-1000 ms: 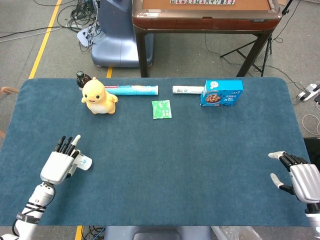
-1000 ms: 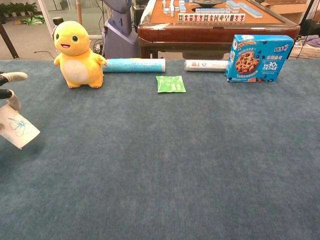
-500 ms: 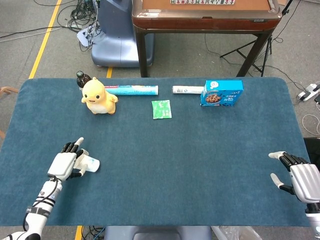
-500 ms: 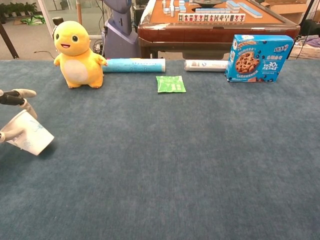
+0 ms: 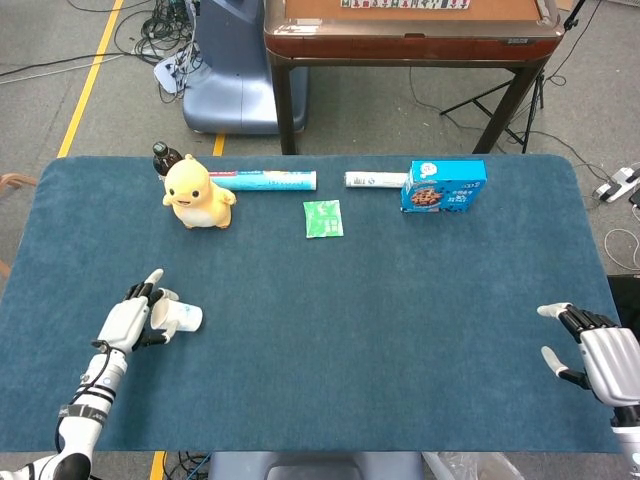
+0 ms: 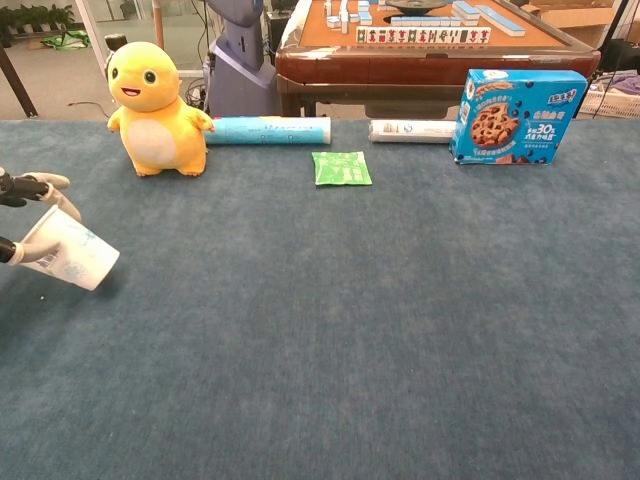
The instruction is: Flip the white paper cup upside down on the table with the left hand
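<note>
The left hand (image 5: pixel 132 318) is seen near the front-left of the table (image 5: pixel 400 330), well in front of the yellow duck toy (image 5: pixel 196 193) and a bit left of it. The white paper cup (image 5: pixel 181 318) is held in it, fingers wrapped round the cup's near end, thumb below the other fingers in chest view. The cup's long axis is tilted, roughly sideways: one end is tucked in the palm, the other points to the right, away from the hand and slightly down twd the cloth. Whether that free end is rim or base can't be told. The cup looks lifted or barely touching; contact can't be confirmed.

Judged: the flip is partway, w/ a further wrist roll needed before the cup can be set down inverted.

Far right of the duck, at the front-right table edge, the right hand (image 5: pixel 598 352) is seen spread, holding nothing, well apart from the cup.
</note>
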